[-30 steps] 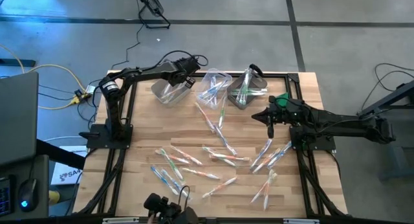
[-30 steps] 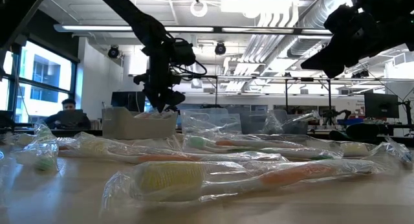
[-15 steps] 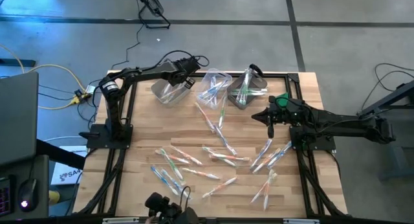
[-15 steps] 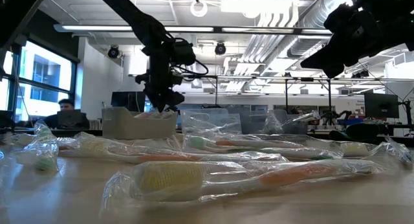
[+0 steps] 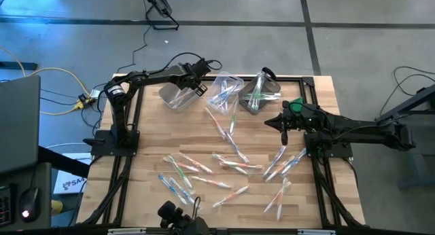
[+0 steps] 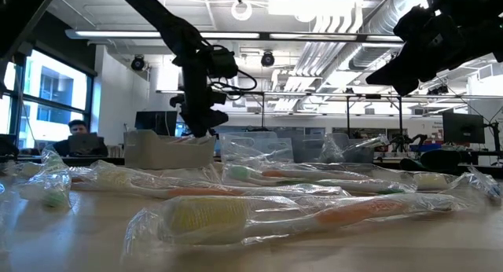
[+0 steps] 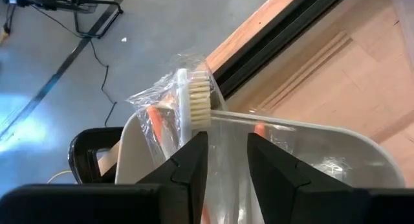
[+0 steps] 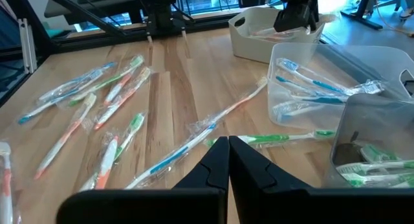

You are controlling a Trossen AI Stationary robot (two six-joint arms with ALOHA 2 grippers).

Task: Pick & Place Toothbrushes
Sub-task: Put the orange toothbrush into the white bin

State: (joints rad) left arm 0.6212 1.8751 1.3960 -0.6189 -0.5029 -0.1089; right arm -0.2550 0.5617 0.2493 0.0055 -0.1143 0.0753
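Many wrapped toothbrushes (image 5: 224,164) lie scattered flat on the wooden table (image 5: 149,143), and also show in the right wrist view (image 8: 97,101). Three bins stand at the far edge: a white bin (image 5: 175,96), a clear bin (image 5: 224,91) and a darker bin (image 5: 262,92), each with toothbrushes inside. My left gripper (image 5: 197,87) hangs over the white bin (image 7: 323,153), part open above a wrapped toothbrush (image 7: 194,101) with an orange handle. My right gripper (image 5: 284,130) waits shut above the table's right side, holding nothing (image 8: 228,149). My left gripper holds nothing between its two parted fingers. The fingers slant down from the table's left, and the brush runs roughly along them. Its bristled head (image 7: 199,104) sticks out past the fingertips, over the white bin's rim (image 7: 132,136).
A small green object (image 5: 296,106) sits by the right arm. Black frame rails (image 5: 122,126) border the table's left and right sides. A person (image 6: 78,134) sits at a desk in the room beyond the table.
My left gripper has stayed over the white bin and has turned at the wrist, holding nothing. Nothing on the table has moved.
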